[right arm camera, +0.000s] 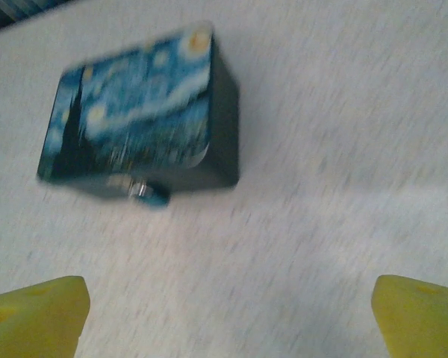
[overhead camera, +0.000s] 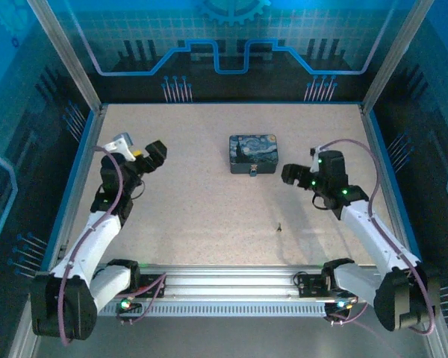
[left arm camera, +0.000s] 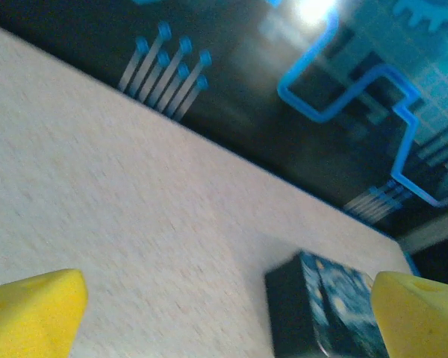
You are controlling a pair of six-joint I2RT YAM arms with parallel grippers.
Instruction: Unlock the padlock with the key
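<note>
We had L gripper (overhead camera: 157,153) and R gripper (overhead camera: 288,174) both spread wide, empty; padlock (overhead camera: 252,173) sat at 6 o'clock of tin (overhead camera: 254,151), key (overhead camera: 280,227) beyond at 5.

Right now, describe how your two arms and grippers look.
Both the left arm and right arm have white links between black joint housings, with a pinkish-purple cable looping alongside. Small green lights glow on the joints. The left gripper and right gripper are black, with yellow wedge-shaped fingertips.
</note>
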